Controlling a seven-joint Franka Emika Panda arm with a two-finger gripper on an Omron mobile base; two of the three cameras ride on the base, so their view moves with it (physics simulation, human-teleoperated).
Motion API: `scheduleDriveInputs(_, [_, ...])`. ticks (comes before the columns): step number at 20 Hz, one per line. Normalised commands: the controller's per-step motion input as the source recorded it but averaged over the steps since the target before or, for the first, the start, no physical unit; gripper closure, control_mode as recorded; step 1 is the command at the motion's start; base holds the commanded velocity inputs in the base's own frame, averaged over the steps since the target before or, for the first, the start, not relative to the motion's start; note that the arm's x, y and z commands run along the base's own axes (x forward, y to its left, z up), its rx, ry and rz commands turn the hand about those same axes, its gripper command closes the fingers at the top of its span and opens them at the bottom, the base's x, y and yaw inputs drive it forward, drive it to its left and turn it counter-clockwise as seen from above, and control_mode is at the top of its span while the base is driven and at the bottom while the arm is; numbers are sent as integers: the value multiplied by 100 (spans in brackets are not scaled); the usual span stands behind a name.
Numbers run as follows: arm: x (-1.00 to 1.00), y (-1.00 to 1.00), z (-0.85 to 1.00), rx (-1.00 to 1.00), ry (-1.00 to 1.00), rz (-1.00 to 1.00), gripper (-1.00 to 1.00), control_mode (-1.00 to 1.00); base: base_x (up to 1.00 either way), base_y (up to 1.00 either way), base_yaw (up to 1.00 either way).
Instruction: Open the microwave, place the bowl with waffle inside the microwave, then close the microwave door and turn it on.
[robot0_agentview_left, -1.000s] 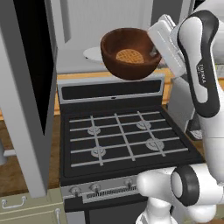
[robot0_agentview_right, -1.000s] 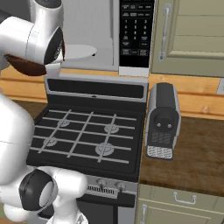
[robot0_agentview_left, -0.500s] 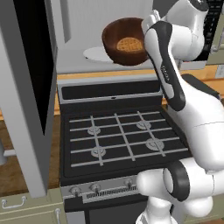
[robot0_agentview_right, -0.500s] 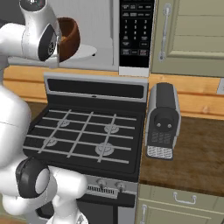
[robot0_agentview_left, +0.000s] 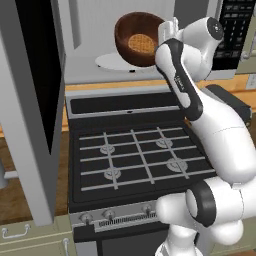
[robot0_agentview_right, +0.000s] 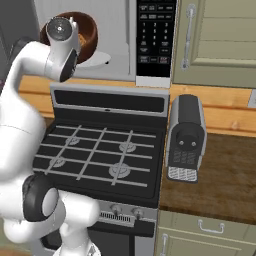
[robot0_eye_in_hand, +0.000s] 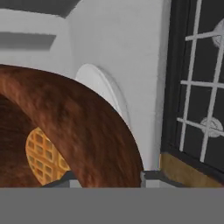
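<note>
The gripper (robot0_eye_in_hand: 105, 179) pinches the bowl (robot0_agentview_left: 137, 39) by its rim, one finger inside and one outside, so the waffle (robot0_agentview_left: 140, 44) stays seated. The bowl hangs tilted in front of the microwave (robot0_agentview_left: 90, 55), whose door (robot0_agentview_left: 32, 100) stands swung wide to give it passage.

Arm stretched up & fwd, elbow bent, wrist high, gripper (robot0_agentview_left: 161, 37) sideways, jaws clamped on bowl (robot0_agentview_left: 131, 41) rim

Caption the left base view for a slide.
Fingers hold the bowl with waffle tilted in front of the open microwave.
</note>
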Motion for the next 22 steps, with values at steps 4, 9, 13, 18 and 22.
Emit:
scheduleDriveInputs(4, [89, 14, 1, 27, 0, -9, 100, -100, 0, 0, 0])
scheduleDriveInputs(9, [85, 5, 38, 15, 21, -3, 100, -100, 0, 0, 0])
scheduleDriveInputs(13, [69, 6, 32, 1, 21, 0, 100, -100, 0, 0, 0])
scheduleDriveInputs(18, [53, 26, -7, -1, 22, 0, 100, -100, 0, 0, 0])
scheduleDriveInputs(22, [26, 27, -30, 0, 7, 0, 100, -100, 0, 0, 0])
